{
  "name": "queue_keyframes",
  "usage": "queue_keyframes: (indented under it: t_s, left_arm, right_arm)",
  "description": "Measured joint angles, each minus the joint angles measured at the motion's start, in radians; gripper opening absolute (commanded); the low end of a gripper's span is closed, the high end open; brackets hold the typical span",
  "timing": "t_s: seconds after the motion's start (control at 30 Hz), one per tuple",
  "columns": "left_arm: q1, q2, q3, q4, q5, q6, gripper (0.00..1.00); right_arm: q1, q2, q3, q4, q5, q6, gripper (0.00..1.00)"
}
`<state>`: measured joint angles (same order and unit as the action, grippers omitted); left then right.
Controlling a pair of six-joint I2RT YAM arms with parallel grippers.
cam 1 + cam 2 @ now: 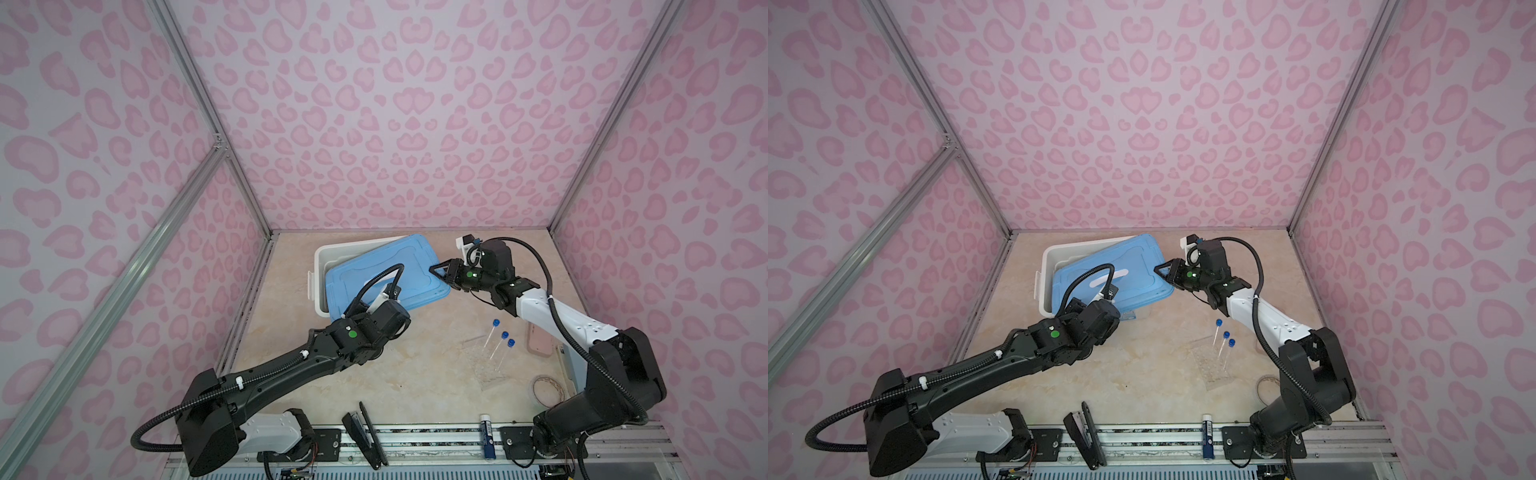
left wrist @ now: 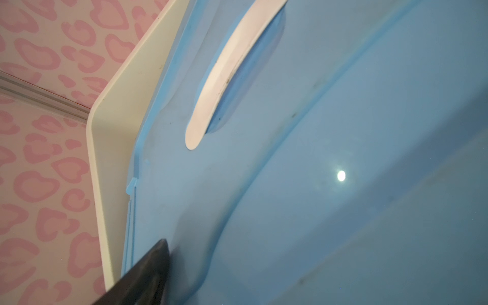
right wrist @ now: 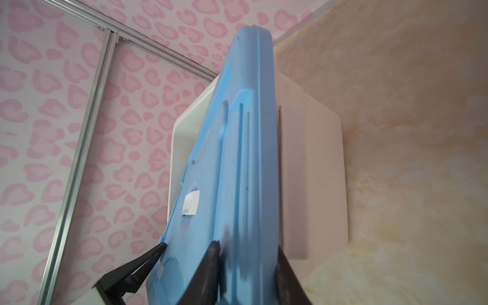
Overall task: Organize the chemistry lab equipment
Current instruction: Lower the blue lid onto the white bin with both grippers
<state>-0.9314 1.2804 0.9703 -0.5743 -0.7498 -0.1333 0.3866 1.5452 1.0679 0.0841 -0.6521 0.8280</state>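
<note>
Right gripper is pinching the edge of the blue lid with a finger on either side, as the right wrist view is showing, though how firmly it is biting cannot be told. The lid is lying skewed and tilted across the white bin, directly ahead of that gripper. Left gripper is hovering with its jaws spread over the lid's opposite side, beside the white handle, and is holding nothing. The three blue-capped tubes are lying on the clear rack on the table, well behind the right gripper and beside its own forearm, outside the bin. The step in hand is probably moving the lid. Doing that well is calling for a deep bite on the rim, a slow level lift so the bin is not dragged along, and the left gripper steadying the far side by the handle. The lid is hiding the bin's inside. Only one left fingertip is showing in the left wrist view, and the rack is barely standing out against the table.
</note>
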Motion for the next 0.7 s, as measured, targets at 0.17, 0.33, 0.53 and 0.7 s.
queue_keyframes:
  t_s: [0.17, 0.33, 0.53, 0.7]
  left_arm:
    - [0.005, 0.005, 0.019, -0.01, -0.01, -0.004, 0.84]
    - [0.023, 0.005, 0.043, -0.024, -0.007, 0.0, 0.83]
    - [0.044, -0.007, 0.057, -0.044, 0.006, 0.011, 0.83]
    - [0.051, -0.057, 0.062, -0.058, 0.047, 0.011, 0.83]
  right_arm:
    - [0.0, 0.037, 0.06, -0.009, 0.002, 0.009, 0.26]
    - [-0.002, 0.083, 0.095, -0.01, 0.012, 0.019, 0.26]
    - [-0.002, 0.112, 0.105, -0.021, 0.016, 0.04, 0.24]
    - [-0.002, 0.117, 0.109, 0.016, 0.016, 0.063, 0.23]
